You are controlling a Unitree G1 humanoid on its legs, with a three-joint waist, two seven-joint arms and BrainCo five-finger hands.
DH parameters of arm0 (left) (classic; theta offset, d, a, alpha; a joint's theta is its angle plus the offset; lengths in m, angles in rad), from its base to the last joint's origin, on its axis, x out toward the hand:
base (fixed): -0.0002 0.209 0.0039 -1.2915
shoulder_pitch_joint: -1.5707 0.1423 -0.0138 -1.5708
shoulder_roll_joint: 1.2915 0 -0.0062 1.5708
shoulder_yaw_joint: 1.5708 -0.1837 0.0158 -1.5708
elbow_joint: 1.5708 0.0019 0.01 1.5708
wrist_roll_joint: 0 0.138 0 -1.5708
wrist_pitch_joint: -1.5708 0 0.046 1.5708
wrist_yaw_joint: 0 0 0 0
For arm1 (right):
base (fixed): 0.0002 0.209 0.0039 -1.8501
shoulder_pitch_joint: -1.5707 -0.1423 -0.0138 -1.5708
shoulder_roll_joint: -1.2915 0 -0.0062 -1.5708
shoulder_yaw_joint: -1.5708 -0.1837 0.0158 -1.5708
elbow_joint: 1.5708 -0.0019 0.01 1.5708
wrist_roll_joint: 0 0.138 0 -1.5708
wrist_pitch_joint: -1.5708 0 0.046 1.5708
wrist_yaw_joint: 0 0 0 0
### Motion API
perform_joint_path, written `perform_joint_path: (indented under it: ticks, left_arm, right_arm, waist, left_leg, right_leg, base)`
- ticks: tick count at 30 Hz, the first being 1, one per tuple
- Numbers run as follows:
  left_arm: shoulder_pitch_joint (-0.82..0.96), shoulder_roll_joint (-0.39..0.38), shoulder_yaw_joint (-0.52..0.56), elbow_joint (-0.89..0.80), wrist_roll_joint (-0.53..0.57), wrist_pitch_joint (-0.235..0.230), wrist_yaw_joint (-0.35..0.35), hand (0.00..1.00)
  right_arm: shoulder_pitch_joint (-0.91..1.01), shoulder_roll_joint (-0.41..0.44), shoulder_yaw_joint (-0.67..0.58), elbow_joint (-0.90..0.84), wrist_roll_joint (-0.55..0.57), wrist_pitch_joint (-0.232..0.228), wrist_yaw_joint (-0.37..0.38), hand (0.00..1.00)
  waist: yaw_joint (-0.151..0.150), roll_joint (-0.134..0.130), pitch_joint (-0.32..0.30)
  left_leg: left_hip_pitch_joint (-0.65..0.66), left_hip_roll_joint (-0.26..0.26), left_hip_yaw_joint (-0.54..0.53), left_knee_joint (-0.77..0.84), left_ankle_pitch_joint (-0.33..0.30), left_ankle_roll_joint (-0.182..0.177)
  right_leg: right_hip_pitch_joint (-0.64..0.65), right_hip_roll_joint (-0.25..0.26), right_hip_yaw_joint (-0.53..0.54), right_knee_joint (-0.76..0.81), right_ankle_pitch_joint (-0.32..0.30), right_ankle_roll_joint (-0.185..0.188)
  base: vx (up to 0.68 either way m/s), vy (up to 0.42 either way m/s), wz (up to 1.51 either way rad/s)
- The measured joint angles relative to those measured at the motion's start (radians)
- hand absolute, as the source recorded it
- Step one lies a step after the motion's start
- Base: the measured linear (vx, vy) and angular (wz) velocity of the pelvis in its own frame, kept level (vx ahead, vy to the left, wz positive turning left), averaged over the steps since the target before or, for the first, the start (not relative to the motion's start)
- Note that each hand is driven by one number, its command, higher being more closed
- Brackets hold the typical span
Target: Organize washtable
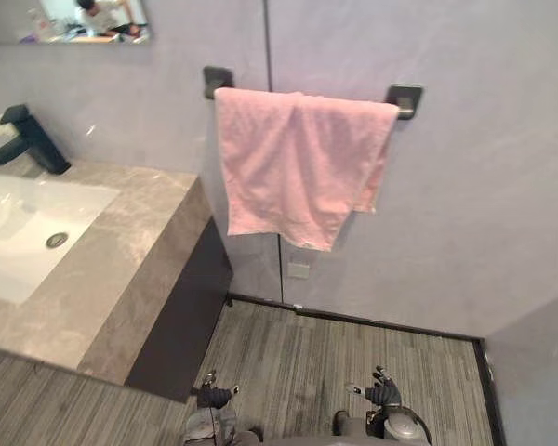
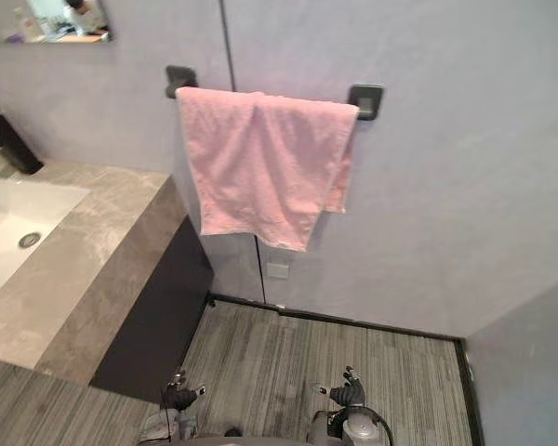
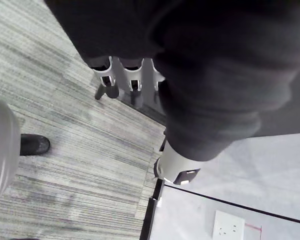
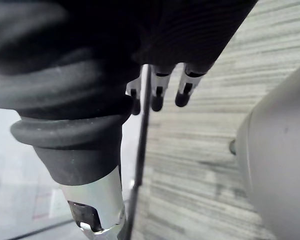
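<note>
A pink towel (image 1: pixel 298 163) hangs folded over a dark wall bar (image 1: pixel 405 98), to the right of the washtable. The washtable has a beige marble top (image 1: pixel 121 251), a white basin (image 1: pixel 28 223) and a black faucet (image 1: pixel 28 139) at the back. Nothing lies on the part of the top that I see. My left hand (image 1: pixel 214 397) hangs low over the floor, in front of the cabinet's corner, its fingers (image 3: pixel 122 80) relaxed and empty. My right hand (image 1: pixel 383 392) hangs at the same height further right, fingers (image 4: pixel 160 95) straight and holding nothing.
A dark cabinet front (image 1: pixel 181 316) drops below the marble top. Grey striped flooring (image 1: pixel 335 353) runs to the grey wall, which carries a small white socket (image 1: pixel 299 270) under the towel. A mirror edge (image 1: pixel 74 20) shows above the faucet. A side wall (image 1: pixel 539 372) closes the right.
</note>
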Motion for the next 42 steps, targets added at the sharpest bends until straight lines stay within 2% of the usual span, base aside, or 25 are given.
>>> perform_joint_path:
  ticks: [4, 6, 8, 10, 11, 12, 13, 14, 15, 16, 17, 18, 19, 20, 21, 22, 24, 26, 27, 30, 36, 39, 42]
  left_arm:
    - [-0.004, -0.008, 0.026, -0.001, -0.004, 0.000, 0.001, 0.00]
    - [-0.016, -0.008, 0.030, -0.011, -0.020, 0.000, 0.002, 0.00]
    - [-0.023, -0.010, 0.028, -0.027, -0.032, 0.001, 0.002, 0.00]
    - [-0.028, -0.009, 0.000, -0.055, -0.041, 0.001, 0.002, 0.00]
    - [-0.034, 0.001, -0.012, -0.063, -0.039, 0.001, 0.002, 0.00]
    - [-0.040, 0.008, -0.007, -0.070, -0.039, 0.000, 0.002, 0.00]
    - [-0.044, 0.004, -0.005, -0.061, -0.037, 0.007, 0.003, 0.00]
    - [-0.046, 0.000, -0.017, -0.040, -0.034, 0.009, 0.001, 0.00]
    - [-0.047, -0.001, -0.029, -0.030, -0.031, 0.008, -0.002, 0.00]
    - [-0.064, 0.001, -0.060, -0.025, -0.026, 0.008, -0.003, 0.00]
    - [-0.080, 0.008, -0.104, -0.019, -0.016, 0.006, -0.003, 0.00]
    - [-0.084, 0.027, -0.126, -0.013, -0.013, 0.004, -0.004, 0.00]
    - [-0.106, 0.047, -0.142, 0.019, -0.006, 0.005, -0.012, 0.00]
    - [-0.113, 0.051, -0.143, 0.031, 0.001, 0.008, -0.020, 0.00]
    - [-0.112, 0.051, -0.141, 0.031, 0.001, 0.008, -0.020, 0.00]
    - [-0.107, 0.055, -0.140, 0.034, 0.001, 0.008, -0.020, 0.00]
    - [-0.093, 0.058, -0.140, 0.048, 0.001, 0.008, -0.020, 0.00]
    - [-0.076, 0.063, -0.134, 0.049, 0.001, 0.008, -0.018, 0.00]
    - [-0.062, 0.064, -0.118, 0.049, 0.001, 0.008, -0.018, 0.00]
    - [-0.044, 0.059, -0.086, 0.050, 0.001, 0.007, -0.020, 0.00]
    - [-0.028, 0.050, -0.014, 0.048, 0.001, 0.006, -0.020, 0.00]
    - [-0.023, 0.051, 0.000, 0.046, -0.011, 0.006, -0.020, 0.00]
    - [-0.020, 0.051, 0.001, 0.038, -0.021, 0.004, -0.020, 0.00]
  right_arm:
    - [-0.016, 0.007, 0.001, 0.000, 0.008, 0.000, 0.001, 0.00]
    - [-0.033, 0.006, -0.001, 0.000, 0.015, 0.000, 0.001, 0.00]
    - [-0.058, 0.005, -0.004, -0.002, 0.021, 0.000, -0.003, 0.00]
    - [-0.101, -0.009, -0.007, -0.025, 0.029, 0.002, -0.008, 0.00]
    - [-0.106, -0.003, -0.004, -0.052, 0.029, 0.001, -0.014, 0.00]
    - [-0.114, -0.003, -0.006, -0.058, 0.029, -0.001, -0.018, 0.00]
    - [-0.143, -0.005, -0.010, -0.064, 0.028, -0.005, -0.020, 0.00]
    - [-0.145, -0.013, -0.015, -0.062, 0.028, -0.001, -0.020, 0.00]
    - [-0.147, -0.017, -0.027, -0.060, 0.027, -0.001, -0.020, 0.00]
    - [-0.154, -0.034, -0.049, -0.047, 0.027, 0.000, -0.020, 0.00]
    - [-0.152, -0.049, -0.050, -0.034, 0.027, 0.001, -0.019, 0.00]
    - [-0.143, -0.047, -0.050, -0.028, 0.027, 0.000, -0.020, 0.00]
    - [-0.150, -0.040, -0.054, 0.002, 0.025, -0.001, -0.020, 0.00]
    - [-0.159, -0.054, -0.071, 0.038, 0.022, 0.003, -0.020, 0.00]
    - [-0.158, -0.057, -0.071, 0.044, 0.018, 0.004, -0.020, 0.00]
    - [-0.167, -0.063, -0.070, 0.055, 0.016, 0.004, -0.020, 0.00]
    - [-0.175, -0.073, -0.070, 0.083, 0.015, 0.006, -0.020, 0.00]
    - [-0.181, -0.072, -0.068, 0.114, 0.001, 0.007, -0.020, 0.00]
    - [-0.188, -0.063, -0.066, 0.118, -0.004, 0.011, -0.020, 0.00]
    - [-0.166, -0.057, -0.067, 0.118, -0.011, 0.015, -0.019, 0.00]
    - [-0.133, -0.042, -0.069, 0.114, -0.041, 0.026, -0.017, 0.00]
    - [-0.116, -0.038, -0.070, 0.113, -0.043, 0.026, -0.018, 0.00]
    - [-0.093, -0.035, -0.069, 0.110, -0.063, 0.027, -0.018, 0.00]
  waist:
    - [0.016, 0.008, -0.001]
    - [0.023, 0.013, 0.008]
    - [0.023, 0.020, 0.028]
    - [0.025, 0.038, 0.064]
    - [0.014, 0.029, 0.062]
    - [0.009, 0.033, 0.062]
    - [-0.005, 0.052, 0.073]
    - [-0.015, 0.064, 0.071]
    - [-0.029, 0.076, 0.070]
    - [-0.061, 0.082, 0.071]
    - [-0.065, 0.107, 0.072]
    - [-0.065, 0.097, 0.069]
    - [-0.072, 0.076, 0.087]
    - [-0.070, 0.081, 0.090]
    - [-0.070, 0.083, 0.091]
    - [-0.072, 0.083, 0.094]
    - [-0.071, 0.080, 0.096]
    - [-0.065, 0.067, 0.110]
    - [-0.059, 0.050, 0.122]
    - [-0.059, 0.032, 0.136]
    - [-0.056, 0.017, 0.130]
    - [-0.052, 0.005, 0.120]
    - [-0.029, -0.006, 0.113]
  left_leg:
    - [-0.048, -0.002, -0.096, 0.019, 0.003, -0.006]
    - [-0.120, -0.001, -0.133, 0.064, 0.018, -0.017]
    - [-0.173, 0.002, -0.117, 0.121, 0.025, -0.008]
    - [-0.238, 0.012, -0.041, 0.182, 0.068, 0.018]
    - [-0.228, 0.007, -0.035, 0.093, 0.107, 0.014]
    - [-0.232, 0.019, 0.024, 0.122, 0.066, 0.018]
    - [-0.238, 0.076, 0.155, 0.333, -0.055, 0.017]
    - [-0.179, 0.099, 0.224, 0.369, -0.085, -0.001]
    - [-0.153, 0.099, 0.236, 0.332, -0.090, -0.013]
    - [-0.114, 0.079, 0.229, 0.222, -0.067, -0.011]
    - [-0.056, 0.078, 0.186, 0.073, -0.054, -0.011]
    - [-0.036, 0.061, 0.167, 0.019, -0.052, -0.012]
    - [-0.031, 0.046, 0.132, 0.012, -0.049, -0.018]
    - [-0.027, 0.042, 0.094, -0.008, -0.031, -0.041]
    - [-0.017, 0.038, 0.087, -0.028, -0.025, -0.031]
    - [0.008, 0.026, 0.088, -0.072, 0.013, -0.004]
    - [0.032, 0.010, 0.089, -0.101, 0.036, 0.002]
    - [0.059, 0.002, 0.104, -0.103, 0.039, 0.006]
    - [0.077, -0.007, 0.116, -0.105, 0.044, 0.014]
    - [0.096, -0.024, 0.120, -0.114, 0.048, 0.018]
    - [0.127, -0.054, 0.109, -0.182, 0.045, 0.023]
    - [0.138, -0.056, 0.067, -0.219, 0.049, 0.026]
    - [0.156, -0.053, 0.024, -0.234, 0.076, 0.030]
  right_leg:
    - [0.018, -0.013, -0.106, -0.006, -0.018, -0.014]
    - [0.021, -0.018, -0.171, -0.019, -0.015, -0.024]
    - [0.019, -0.020, -0.217, -0.018, -0.014, -0.028]
    - [0.017, -0.013, -0.253, -0.006, -0.018, -0.053]
    - [0.015, -0.013, -0.253, -0.062, -0.009, -0.087]
    - [0.019, -0.021, -0.283, -0.083, -0.008, -0.089]
    - [0.018, -0.017, -0.324, -0.060, -0.009, -0.091]
    - [0.019, -0.017, -0.354, -0.037, -0.009, -0.091]
    - [0.019, -0.017, -0.374, -0.019, -0.011, -0.096]
    - [-0.020, -0.023, -0.399, 0.074, -0.015, -0.116]
    - [-0.061, 0.016, -0.369, 0.046, -0.022, -0.104]
    - [-0.041, 0.029, -0.339, -0.074, 0.021, -0.106]
    - [-0.013, 0.022, -0.343, -0.149, 0.115, -0.115]
    - [-0.008, 0.020, -0.372, -0.163, 0.145, -0.131]
    - [-0.004, 0.020, -0.372, -0.165, 0.141, -0.126]
    - [-0.001, 0.014, -0.365, -0.164, 0.140, -0.123]
    - [0.000, 0.005, -0.358, -0.146, 0.141, -0.121]
    - [0.001, 0.000, -0.329, -0.119, 0.141, -0.120]
    - [0.000, -0.004, -0.310, -0.094, 0.133, -0.108]
    - [-0.004, -0.027, -0.297, -0.057, 0.124, -0.097]
    - [-0.014, -0.051, -0.281, -0.047, 0.121, -0.082]
    - [0.004, -0.053, -0.313, -0.068, 0.121, -0.082]
    - [0.041, -0.056, -0.363, -0.071, 0.116, -0.076]
  base:
    - [0.12, -0.065, 0.72]
    - [0.13, -0.076, 1.10]
    - [0.05, -0.049, 1.05]
    - [-0.02, -0.053, 1.05]
    - [-0.05, -0.040, 0.99]
    - [-0.07, -0.033, 1.03]
    - [0.01, -0.037, 0.77]
    - [0.01, -0.040, 0.74]
    - [-0.01, -0.053, 1.08]
    - [-0.09, -0.031, 1.13]
    - [-0.12, -0.024, 1.07]
    - [-0.07, -0.042, 0.82]
    - [-0.05, -0.037, 0.65]
    - [-0.02, -0.043, 0.50]
    - [-0.05, -0.003, 0.15]
    - [-0.06, 0.011, 0.02]
    - [-0.09, 0.034, -0.08]
    - [-0.13, 0.033, -0.32]
    - [-0.16, 0.003, -0.28]
    - [-0.19, 0.016, -0.09]
    - [-0.13, 0.019, -0.11]
    - [-0.02, -0.034, 0.29]
    - [0.02, -0.021, 0.46]
